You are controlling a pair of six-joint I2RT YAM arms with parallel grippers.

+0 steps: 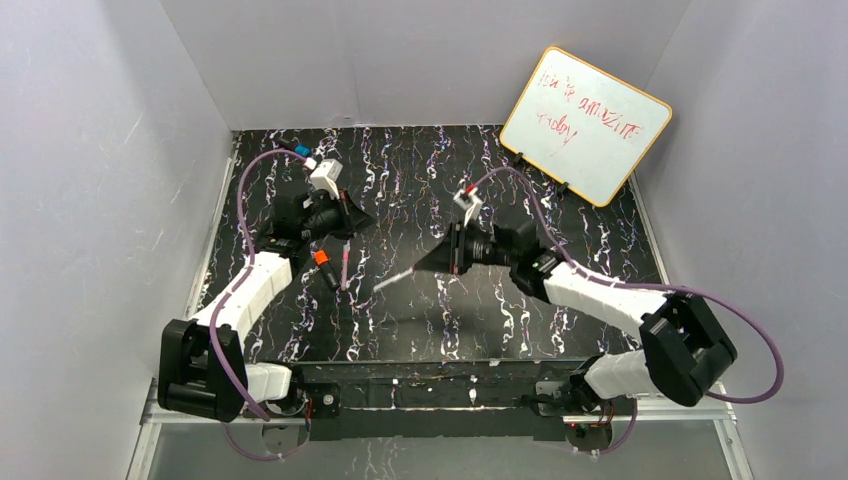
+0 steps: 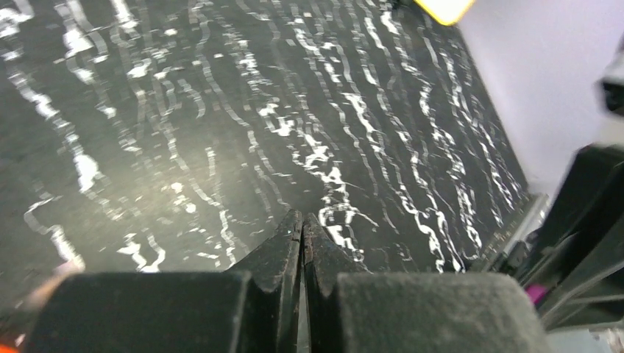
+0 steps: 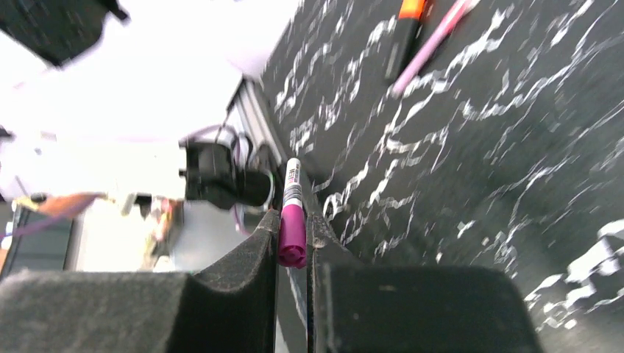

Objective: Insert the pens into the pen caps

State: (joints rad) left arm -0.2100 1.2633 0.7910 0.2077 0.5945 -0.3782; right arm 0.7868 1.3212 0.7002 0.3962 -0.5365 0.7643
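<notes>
Close up on my right wrist camera, the right hand [image 3: 292,220] is holding the white pen [image 3: 293,180]. Its two black fingers [image 3: 250,272] are narrow and squeeze the pen from both sides. A magenta piece [image 3: 292,239] sits on the near end of the pen, right between the fingers. I cannot tell for sure if it is a cap. The white part of the pen sticks out past the fingertips. From above, I see the pen poke out of the hand toward the left arm, tilted down a bit over the table [image 1: 430,170].

Two other pens lie on the table, past the tip of the white pen and well apart from the right hand. One is the thick black pen [image 1: 328,270] with an orange end. The thin pink pen [image 1: 345,265] lies just beside it. Both are near the left hand [image 1: 352,215], on the side closer to me.

On my left wrist camera, the fingertips of the left hand are pressed together, with nothing between them.

At the back right, a whiteboard [image 1: 585,125] with red writing leans against the wall.
</notes>
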